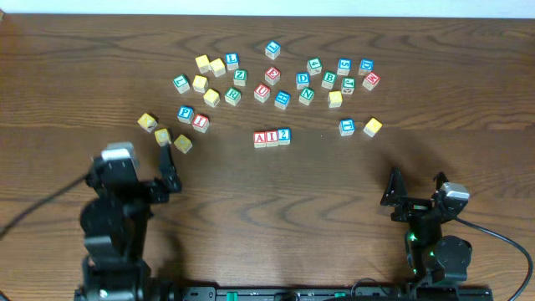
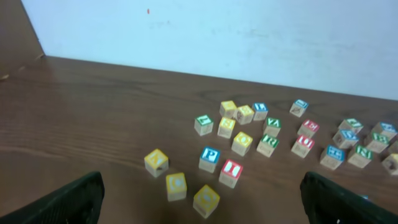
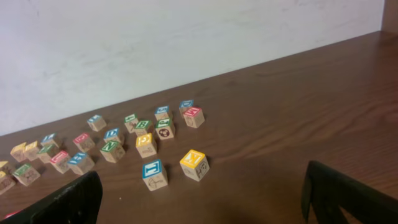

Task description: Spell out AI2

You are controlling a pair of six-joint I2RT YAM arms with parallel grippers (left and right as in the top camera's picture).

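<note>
The red "A" cube (image 1: 260, 139), the red "I" cube (image 1: 272, 138) and the blue "2" cube (image 1: 284, 135) stand touching in a row, left to right, at the table's middle. My left gripper (image 1: 142, 174) is open and empty at the front left, well left of the row; in the left wrist view (image 2: 208, 204) its fingers frame loose cubes. My right gripper (image 1: 415, 188) is open and empty at the front right, as the right wrist view (image 3: 202, 202) also shows. I cannot make out the row in either wrist view.
Many loose letter cubes lie scattered behind the row (image 1: 272, 75). Three yellow cubes (image 1: 163, 136) sit just ahead of the left gripper, with a blue "P" cube (image 2: 210, 158) and a red cube (image 2: 231, 171). A blue cube (image 3: 153, 173) and a yellow cube (image 3: 194, 164) lie ahead of the right gripper.
</note>
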